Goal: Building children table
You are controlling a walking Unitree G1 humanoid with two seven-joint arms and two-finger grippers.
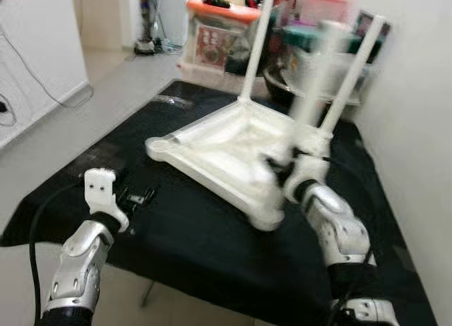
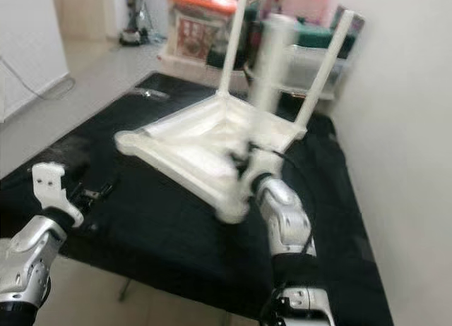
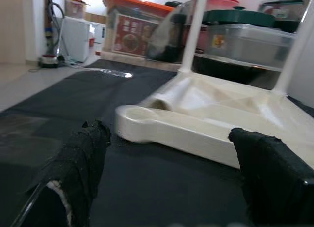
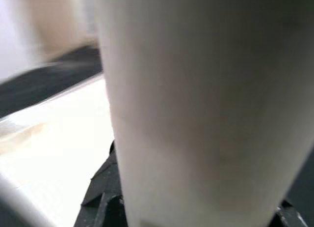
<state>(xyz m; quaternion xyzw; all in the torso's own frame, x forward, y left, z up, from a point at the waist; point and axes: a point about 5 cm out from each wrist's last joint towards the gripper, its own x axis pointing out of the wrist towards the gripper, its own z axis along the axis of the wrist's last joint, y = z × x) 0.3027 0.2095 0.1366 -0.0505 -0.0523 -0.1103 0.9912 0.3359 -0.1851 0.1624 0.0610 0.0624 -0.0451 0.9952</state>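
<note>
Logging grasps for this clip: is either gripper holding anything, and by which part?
The right gripper grips a loose white table leg near its lower end, over the upturned tabletop. The left gripper is open, holding nothing.

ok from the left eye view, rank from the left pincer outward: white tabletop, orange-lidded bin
1. white tabletop, upside down mid-cloth.
2. orange-lidded bin, on the floor past the cloth's far edge.

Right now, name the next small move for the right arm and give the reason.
Probably lower the blurred white leg held in the right gripper into the near corner socket of the upturned tabletop. Two legs already stand upright at the far corners, while that corner looks unfilled.
</note>
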